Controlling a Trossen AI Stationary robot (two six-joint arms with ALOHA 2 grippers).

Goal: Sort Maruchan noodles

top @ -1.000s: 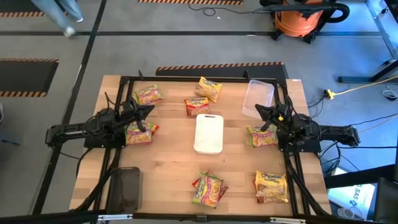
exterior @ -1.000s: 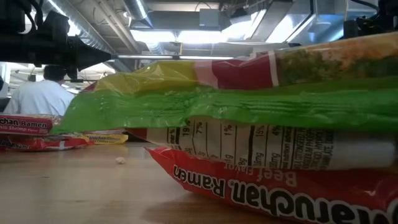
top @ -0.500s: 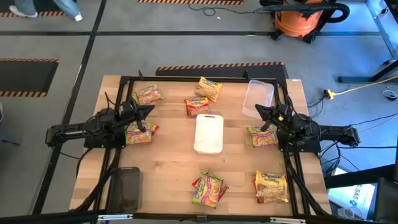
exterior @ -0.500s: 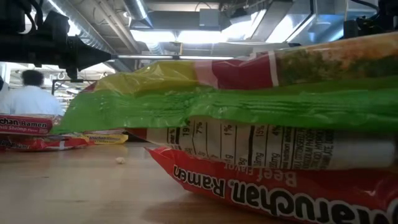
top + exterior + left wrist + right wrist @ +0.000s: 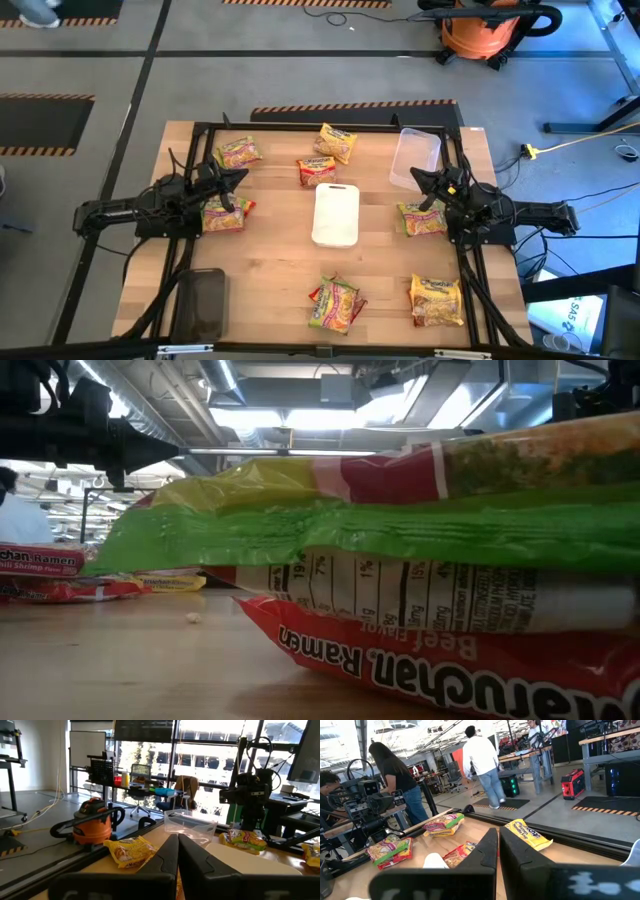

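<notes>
Sorting is judged not yet begun: the Maruchan noodles [image 5: 338, 303] are lying scattered as separate packets over the table [image 5: 270, 265], none being held. The left gripper [image 5: 238, 176] is being held raised, fingers pressed together, with a green-and-yellow packet [image 5: 224, 213] lying just beside and partly under it, long axis across its reach. The right gripper [image 5: 418, 176] is likewise being kept shut and empty, a similar packet [image 5: 422, 219] lying just beside its wrist, so each arm is equally near a first pick.

Wooden table [image 5: 270, 270]: scattered noodle packets [image 5: 337, 304], white tray [image 5: 336, 214], clear tray [image 5: 415, 156], dark tray [image 5: 203, 303].
</notes>
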